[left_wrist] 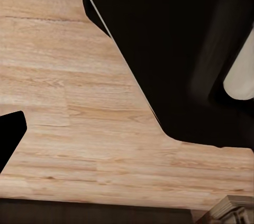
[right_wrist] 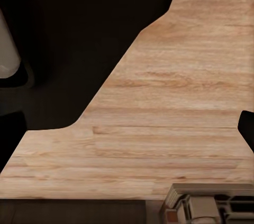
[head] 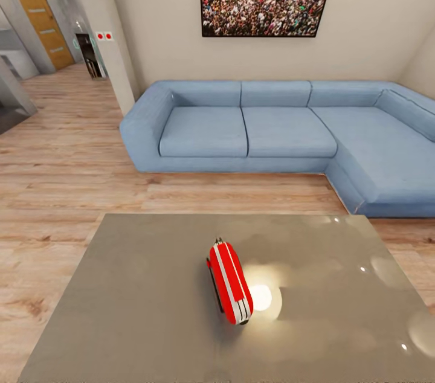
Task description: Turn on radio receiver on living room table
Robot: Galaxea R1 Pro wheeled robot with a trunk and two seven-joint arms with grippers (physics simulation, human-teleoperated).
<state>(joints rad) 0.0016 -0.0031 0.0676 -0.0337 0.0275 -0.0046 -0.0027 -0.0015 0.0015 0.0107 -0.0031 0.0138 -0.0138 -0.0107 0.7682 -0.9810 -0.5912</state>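
Grey glossy table (head: 151,298) with the red radio receiver (head: 229,281) standing on edge near its middle.
Behind it sits the blue sofa (head: 284,135) on the wood floor (head: 60,159); how either gripper's jaws stand, I cannot tell.

Glossy red plastic radio (head: 229,281) on shiny grey table (head: 139,304); matt cloth sofa (head: 284,135), wood-plank floor (head: 60,171).

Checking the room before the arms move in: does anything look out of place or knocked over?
Nothing stands out. The radio receiver stands on its narrow edge near the middle of the table, and the sofa cushions look tidy.
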